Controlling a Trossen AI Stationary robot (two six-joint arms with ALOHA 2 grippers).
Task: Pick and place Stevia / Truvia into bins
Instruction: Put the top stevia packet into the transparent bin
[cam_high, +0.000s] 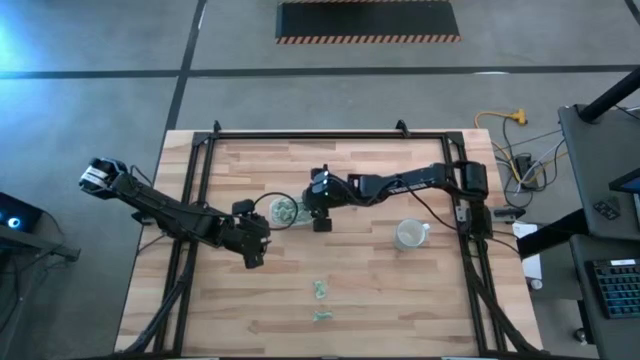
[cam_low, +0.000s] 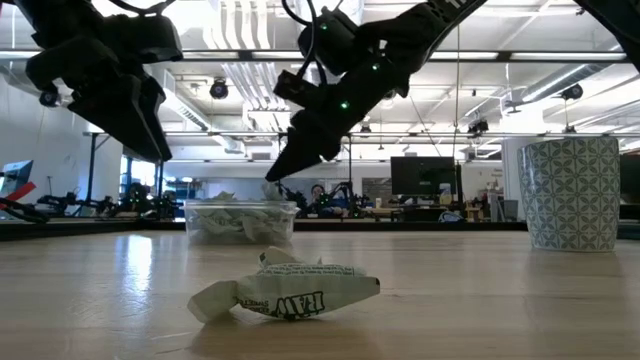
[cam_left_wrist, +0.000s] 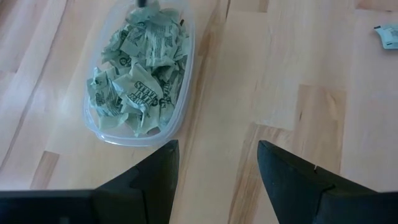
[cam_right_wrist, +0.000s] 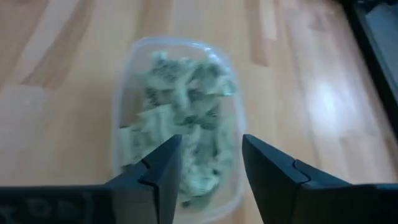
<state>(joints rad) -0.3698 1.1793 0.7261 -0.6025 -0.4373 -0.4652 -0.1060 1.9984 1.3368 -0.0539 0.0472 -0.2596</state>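
Paper, thin and crumpled, is what I handle: each Stevia packet (cam_low: 285, 291) looks very light and soft, so I judge it bends easily, and I should pinch it on a raised fold, not on the flat face, where it may slide on the wooden table (cam_high: 400, 290). My right gripper (cam_right_wrist: 210, 163) hangs just above the clear tub (cam_left_wrist: 186, 68), its two fingers standing apart with nothing between them, and the tub below is full of pale green packets. My left gripper (cam_left_wrist: 216, 163) waits beside the tub, near the table's left side, also spread and empty. Two loose packets (cam_high: 321, 289) lie well apart from the tub, toward the near edge of the table. A patterned cup (cam_low: 571, 192) stands to the right; I cannot tell whether anything is inside it.
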